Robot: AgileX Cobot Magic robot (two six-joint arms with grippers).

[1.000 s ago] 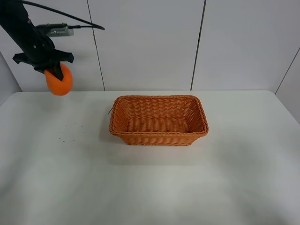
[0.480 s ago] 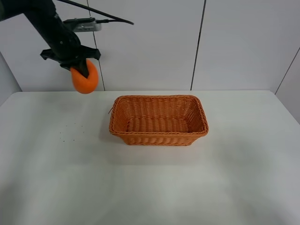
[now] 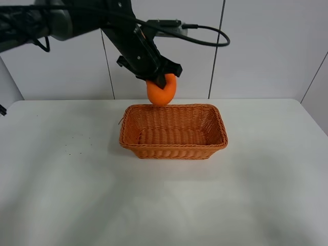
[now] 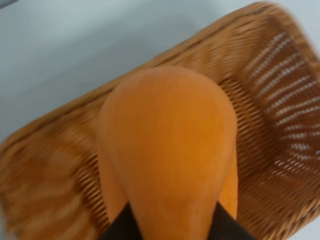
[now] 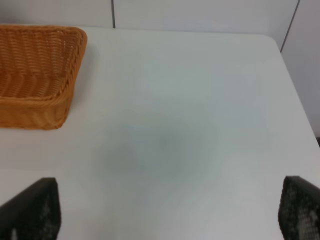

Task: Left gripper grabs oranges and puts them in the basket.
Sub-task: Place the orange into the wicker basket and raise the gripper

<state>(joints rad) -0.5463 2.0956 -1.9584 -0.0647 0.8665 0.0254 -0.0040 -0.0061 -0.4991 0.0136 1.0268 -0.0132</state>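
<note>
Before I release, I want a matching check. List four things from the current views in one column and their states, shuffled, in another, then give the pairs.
1. left claw
2. orange
3. wicker basket
4. right claw

A. empty, resting on the table
B. open, over bare tabletop
C. shut on the orange
D. held in the air by the basket's far rim

Pairs: 1-C, 2-D, 3-A, 4-B

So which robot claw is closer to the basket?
Left. The left gripper holds the orange above the basket, near its back rim. The right gripper hangs open over the table, off to the basket's side.
</note>
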